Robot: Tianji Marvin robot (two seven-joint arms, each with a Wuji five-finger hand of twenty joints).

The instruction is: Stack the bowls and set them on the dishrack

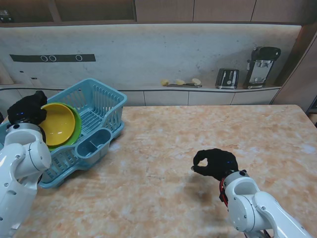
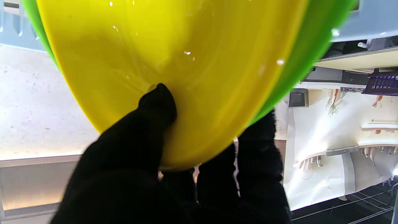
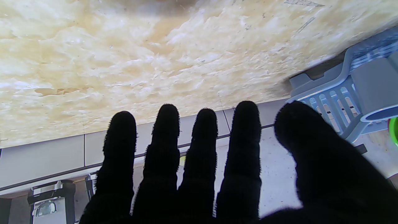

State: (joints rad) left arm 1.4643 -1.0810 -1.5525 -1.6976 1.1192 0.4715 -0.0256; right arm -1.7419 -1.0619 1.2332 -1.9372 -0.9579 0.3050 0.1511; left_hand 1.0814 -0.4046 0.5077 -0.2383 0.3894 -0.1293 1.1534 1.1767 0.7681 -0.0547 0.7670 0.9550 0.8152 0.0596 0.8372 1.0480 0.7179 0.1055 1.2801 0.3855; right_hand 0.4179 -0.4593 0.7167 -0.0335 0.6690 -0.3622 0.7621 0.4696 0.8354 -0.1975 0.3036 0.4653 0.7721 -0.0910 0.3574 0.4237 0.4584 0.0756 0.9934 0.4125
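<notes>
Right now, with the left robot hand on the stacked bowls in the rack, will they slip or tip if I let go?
Probably slippery: the yellow bowl looks glossy with droplets. The stack stands tilted in the dishrack, so it may settle or tip. The left robot hand pinches both rims, yellow inside green bowl, which look rigid.

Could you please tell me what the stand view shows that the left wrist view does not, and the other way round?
Only the stand view shows the whole blue dishrack, its cutlery cup, the marble table and the right hand hovering open and empty above it. Only the left wrist view shows the grip up close: the thumb pressed inside the yellow bowl, fingers behind the rim. Both show the left hand holding the yellow bowl nested in the green bowl at the rack.
</notes>
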